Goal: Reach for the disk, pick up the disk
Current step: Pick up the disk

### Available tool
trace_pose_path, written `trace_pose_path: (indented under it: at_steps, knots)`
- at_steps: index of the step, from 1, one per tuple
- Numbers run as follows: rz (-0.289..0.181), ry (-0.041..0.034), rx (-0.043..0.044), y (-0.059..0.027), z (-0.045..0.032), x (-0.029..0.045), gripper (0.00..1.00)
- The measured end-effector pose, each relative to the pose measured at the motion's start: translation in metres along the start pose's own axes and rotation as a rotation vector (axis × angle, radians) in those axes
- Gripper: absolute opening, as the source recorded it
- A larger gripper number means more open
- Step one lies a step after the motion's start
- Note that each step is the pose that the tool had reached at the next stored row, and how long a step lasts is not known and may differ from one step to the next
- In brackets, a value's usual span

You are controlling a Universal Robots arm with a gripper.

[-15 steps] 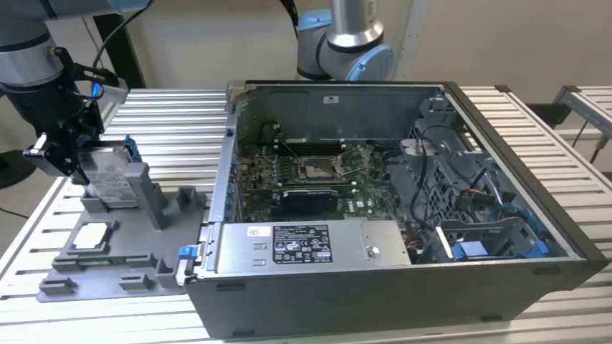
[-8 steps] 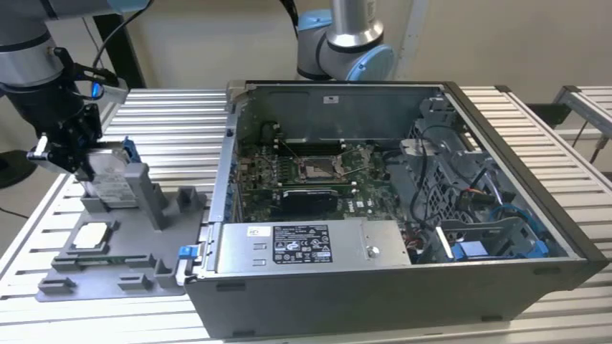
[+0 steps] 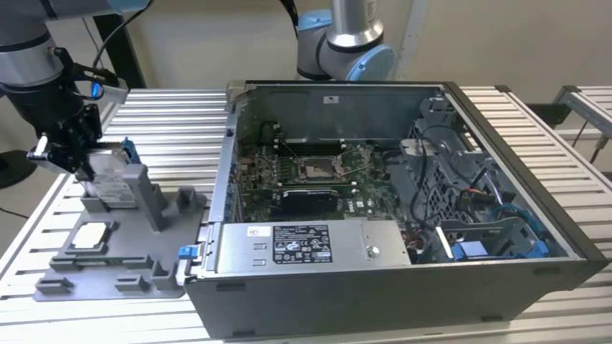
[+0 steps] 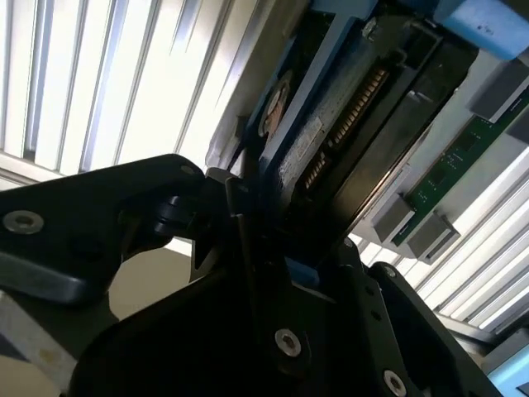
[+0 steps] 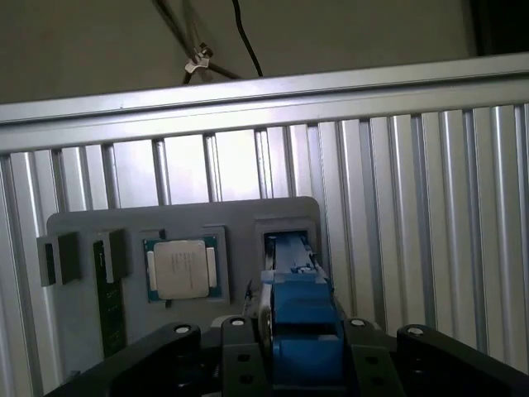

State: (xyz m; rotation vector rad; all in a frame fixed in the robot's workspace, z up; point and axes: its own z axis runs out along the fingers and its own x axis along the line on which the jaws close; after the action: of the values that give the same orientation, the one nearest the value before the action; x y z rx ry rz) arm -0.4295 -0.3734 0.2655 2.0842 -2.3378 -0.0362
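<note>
One disk (image 3: 115, 183) is standing in one grey holder tray (image 3: 105, 276) in the exterior view, and one gripper (image 3: 88, 172) is showing at it. Two robot arms are appearing there: one grey arm (image 3: 24, 57) at the exterior view's left, and one silver-and-blue arm (image 3: 349, 43) behind the case. One open computer case (image 3: 383, 301) is sitting on one slatted desk (image 3: 172, 122), with one labelled grey box (image 3: 306, 247) lying inside it. In the first wrist view, one square silver chip (image 5: 182, 270) and one green memory stick (image 5: 109, 310) are lying in that tray.
</note>
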Motion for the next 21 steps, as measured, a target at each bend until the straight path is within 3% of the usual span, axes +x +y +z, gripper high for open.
trace_pose_path:
  at_steps: [14,21]
  knots:
    - [0.000,-0.0003,0.0004,0.0000,0.0002,0.0000,0.00]
    - [0.000,0.0051,0.0007,0.0002,-0.0118,-0.0001,0.00]
